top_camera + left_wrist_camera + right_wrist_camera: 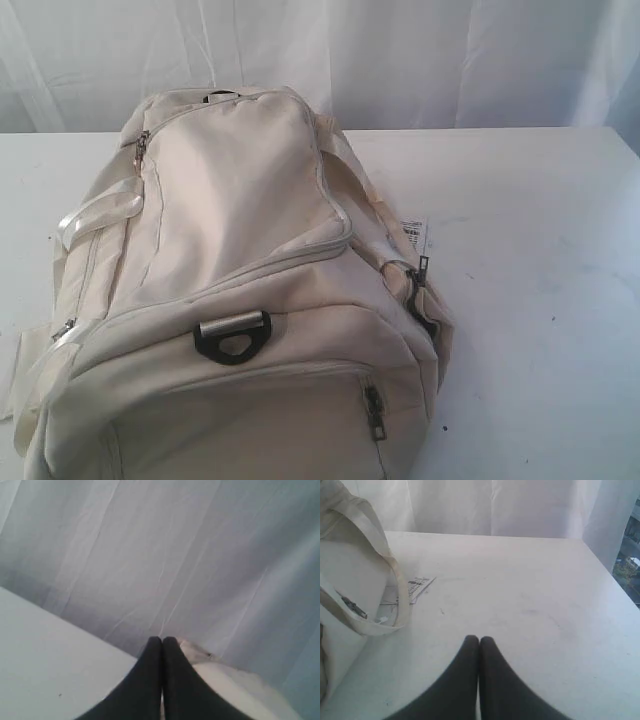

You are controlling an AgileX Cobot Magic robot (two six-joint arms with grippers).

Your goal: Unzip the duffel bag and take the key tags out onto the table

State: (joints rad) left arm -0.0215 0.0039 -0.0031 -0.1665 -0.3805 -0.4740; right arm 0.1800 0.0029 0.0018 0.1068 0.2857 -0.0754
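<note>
- Step in hand: the very start. The large cream fabric duffel bag (240, 280) lies zipped shut on the wide white table (530, 260), and no arm shows in the exterior view.
- The small coloured plastic key tags are nowhere in view; presumably they are inside the bag.
- The left gripper (162, 645) has its black fingers pressed together on nothing. It is held off the bag, facing the pale curtain (165, 555).
- The right gripper (479, 642) also has its fingers together and empty, over bare table beside the bag's strap side.
- Next move, as I judge it: one gripper must open and pinch a small metal zipper pull (141, 146) at the bag's far corner, while the other steadies the soft fabric so the slider runs instead of dragging the bag.
- A black plastic D-ring (233, 340) sits on the bag's near end.
- Writing: a white paper tag (418, 584) lying against the bag carries a barcode. Its print is too small to read, and no brand shows.
</note>
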